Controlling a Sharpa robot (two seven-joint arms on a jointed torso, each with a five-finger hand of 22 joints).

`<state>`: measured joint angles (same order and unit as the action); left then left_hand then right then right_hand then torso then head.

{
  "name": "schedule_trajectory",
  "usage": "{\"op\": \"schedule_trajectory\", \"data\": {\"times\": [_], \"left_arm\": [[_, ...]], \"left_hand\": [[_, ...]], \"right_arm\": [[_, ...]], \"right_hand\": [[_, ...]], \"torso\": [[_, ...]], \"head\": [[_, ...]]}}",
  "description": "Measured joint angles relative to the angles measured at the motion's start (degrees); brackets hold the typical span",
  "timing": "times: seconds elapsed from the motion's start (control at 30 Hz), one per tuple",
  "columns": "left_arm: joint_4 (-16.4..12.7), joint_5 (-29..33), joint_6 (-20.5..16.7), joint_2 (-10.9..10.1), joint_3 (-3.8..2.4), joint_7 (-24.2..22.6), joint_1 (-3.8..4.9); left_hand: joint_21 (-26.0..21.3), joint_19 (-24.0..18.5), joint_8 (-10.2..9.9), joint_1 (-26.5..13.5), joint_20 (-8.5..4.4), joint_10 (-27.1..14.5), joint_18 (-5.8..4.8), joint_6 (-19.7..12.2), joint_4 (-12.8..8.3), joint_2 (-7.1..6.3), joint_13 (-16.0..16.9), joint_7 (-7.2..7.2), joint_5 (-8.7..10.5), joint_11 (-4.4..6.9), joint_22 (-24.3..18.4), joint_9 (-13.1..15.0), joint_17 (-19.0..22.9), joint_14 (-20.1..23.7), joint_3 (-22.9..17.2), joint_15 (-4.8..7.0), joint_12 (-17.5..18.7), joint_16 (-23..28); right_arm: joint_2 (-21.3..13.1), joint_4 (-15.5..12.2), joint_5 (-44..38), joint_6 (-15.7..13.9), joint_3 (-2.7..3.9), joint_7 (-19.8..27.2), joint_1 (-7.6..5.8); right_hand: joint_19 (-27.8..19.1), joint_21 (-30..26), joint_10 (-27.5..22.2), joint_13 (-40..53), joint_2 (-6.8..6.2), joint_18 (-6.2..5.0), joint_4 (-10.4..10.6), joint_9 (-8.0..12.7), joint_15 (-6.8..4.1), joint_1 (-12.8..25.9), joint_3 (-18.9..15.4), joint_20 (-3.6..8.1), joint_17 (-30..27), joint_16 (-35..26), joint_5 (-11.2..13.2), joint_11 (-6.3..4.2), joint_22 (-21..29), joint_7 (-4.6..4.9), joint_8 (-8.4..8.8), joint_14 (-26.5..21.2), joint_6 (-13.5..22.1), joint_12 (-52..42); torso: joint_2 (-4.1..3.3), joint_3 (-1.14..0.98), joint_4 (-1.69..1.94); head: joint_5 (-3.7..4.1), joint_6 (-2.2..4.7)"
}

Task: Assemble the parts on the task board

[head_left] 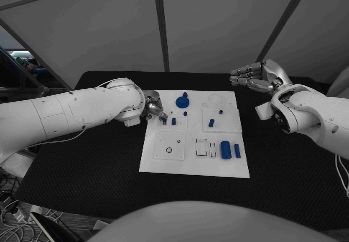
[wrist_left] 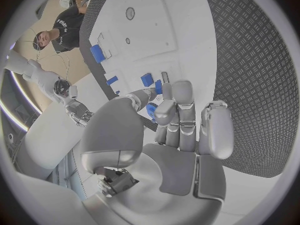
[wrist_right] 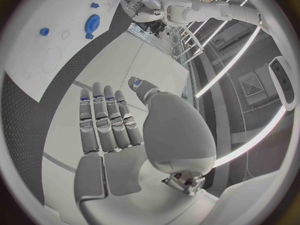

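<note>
Lying on table: the white task board sits mid-table, blue parts scattered over it.
Parts: a round blue disc with knob near the far edge; two blue cylinders side by side in the near right area; small blue pegs between.
Left robot hand: at the board's left edge, fingers curled onto a small blue part.
Right robot hand: raised beyond the board's far right corner, fingers straight and together, holding nothing.
</note>
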<state>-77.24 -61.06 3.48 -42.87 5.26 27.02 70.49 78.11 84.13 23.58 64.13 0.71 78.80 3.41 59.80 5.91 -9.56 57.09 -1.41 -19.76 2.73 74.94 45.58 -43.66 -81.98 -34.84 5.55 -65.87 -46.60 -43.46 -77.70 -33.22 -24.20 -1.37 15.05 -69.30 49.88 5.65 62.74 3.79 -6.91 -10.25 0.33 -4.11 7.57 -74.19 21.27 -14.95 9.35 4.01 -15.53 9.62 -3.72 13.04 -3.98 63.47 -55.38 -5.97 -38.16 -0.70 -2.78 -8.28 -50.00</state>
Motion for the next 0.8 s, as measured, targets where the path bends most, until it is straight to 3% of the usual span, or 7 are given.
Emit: {"op": "schedule_trajectory", "data": {"times": [0.2,0.8], "left_arm": [[-0.3,-1.3,0.5,0.0,0.41,0.9,-0.11],[-0.1,-2.3,0.4,0.8,0.45,1.5,-0.12]], "left_hand": [[0.0,0.0,0.0,-0.3,0.00,0.3,0.00,0.2,0.0,-0.31,-0.2,-0.21,-0.41,0.11,0.0,0.1,0.0,0.0,0.0,0.00,0.0,0.0],[0.0,0.0,0.0,-0.5,0.01,0.3,-0.01,0.4,0.0,-0.47,-0.3,-0.01,-0.80,0.06,0.0,0.2,0.0,0.0,0.0,-0.06,0.0,0.0]], "right_arm": [[0.0,0.0,0.0,0.0,0.00,0.0,0.00],[0.0,0.0,0.0,0.0,0.00,0.0,0.00]], "right_hand": [[0.0,0.0,0.0,0.0,0.00,0.00,0.0,0.0,0.00,0.0,0.0,0.00,0.0,0.0,0.0,0.00,0.0,0.00,0.00,0.0,0.0,0.0],[0.0,0.0,0.0,0.0,0.00,0.00,0.0,0.0,0.00,0.0,0.0,0.00,0.0,0.0,-0.3,0.00,0.0,0.00,0.00,0.0,0.0,0.0]], "torso": [[0.00,0.02,0.01],[-0.03,0.03,0.01]], "head": [[-0.09,0.00],[-0.13,0.00]]}}
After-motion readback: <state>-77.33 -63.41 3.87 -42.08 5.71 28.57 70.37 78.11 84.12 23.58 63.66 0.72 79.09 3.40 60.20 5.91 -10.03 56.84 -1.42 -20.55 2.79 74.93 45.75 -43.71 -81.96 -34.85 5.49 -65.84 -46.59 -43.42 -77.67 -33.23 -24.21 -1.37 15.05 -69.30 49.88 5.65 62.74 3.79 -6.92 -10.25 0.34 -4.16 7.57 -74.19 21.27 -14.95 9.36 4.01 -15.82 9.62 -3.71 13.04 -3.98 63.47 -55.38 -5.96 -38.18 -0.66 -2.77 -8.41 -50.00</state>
